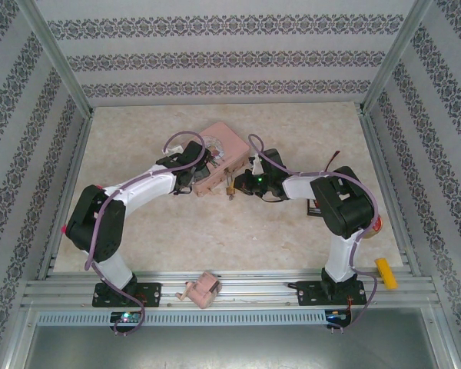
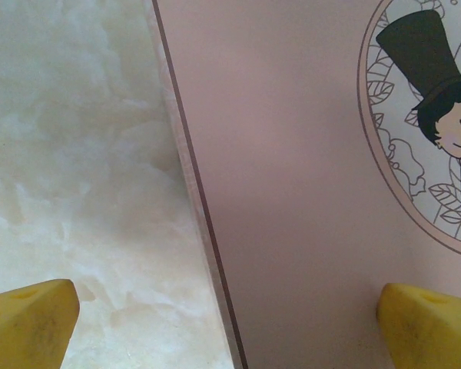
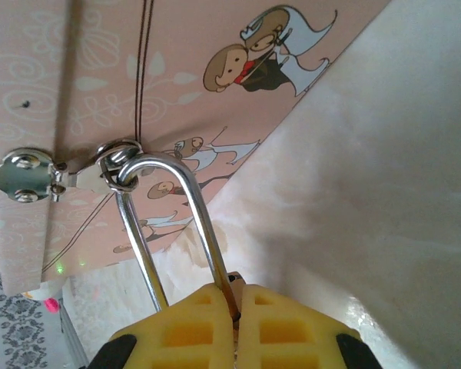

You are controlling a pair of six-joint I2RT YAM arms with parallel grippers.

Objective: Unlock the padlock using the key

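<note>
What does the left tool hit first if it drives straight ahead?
Probably the tin: the open left tool straddles its edge, one finger over the lid, the other over bare table. Depth is unclear.

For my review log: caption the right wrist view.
Shut right gripper at the padlock, hooked through the hasp ring of the pink tin.

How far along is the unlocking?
Done: the approach. In hand: the right pincer is shut at the foot of the silvery U-shaped padlock shackle; on key or body, unclear. The open left pincer straddles an edge of the pink picture-lidded tin box. Left: freeing the shackle, threaded through the hasp ring.
</note>
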